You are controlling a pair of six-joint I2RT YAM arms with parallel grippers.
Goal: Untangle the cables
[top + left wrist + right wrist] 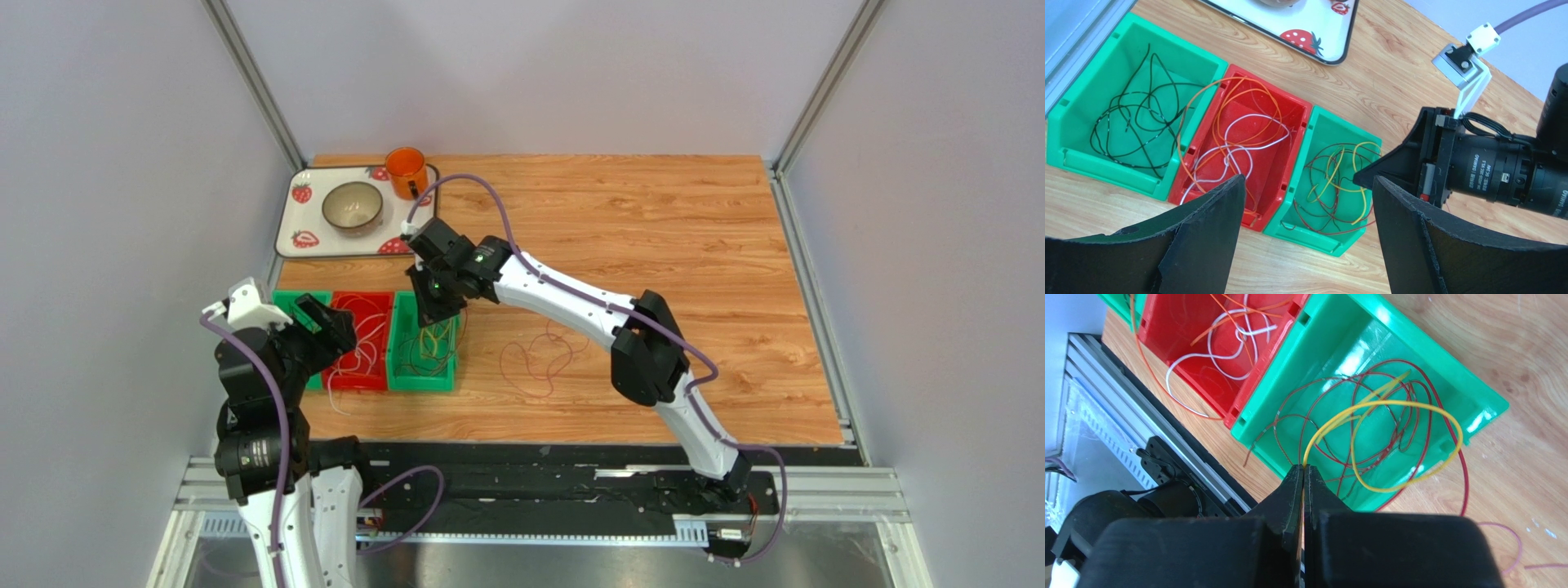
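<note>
Three small bins sit in a row near the front left of the wooden table (687, 245), and we find most of the cables in them. Our right gripper (1303, 471) has its jaws pressed tight on one end of the yellow cable (1401, 403), just above the near rim of the right green bin (1278, 380). From the pinch the yellow cable arcs in a wide loop over that bin and back past its rim. Beneath it, in the same bin, lies the dark red cable (1465, 478), coiled in several loops, with one strand spilling over the wall onto the wood. The red bin (1275, 177) in the middle holds the orange cable (1229, 79) and the white cable (1247, 116), threaded through each other. Part of the orange loop hangs over the wall into the left green bin (1100, 67), where thin dark cables (1148, 79) lie. Our left gripper (1308, 184) hovers above the row with its fingers (1211, 220) spread wide and nothing between them. In the top view a loose dark red cable (540, 361) lies on the bare wood just right of the bins, on the near side of the right arm. At the far left corner a strawberry-patterned tray (313, 227) carries a ceramic bowl (352, 206). An orange cup (406, 172) stands on the tray, at its far right corner.
</note>
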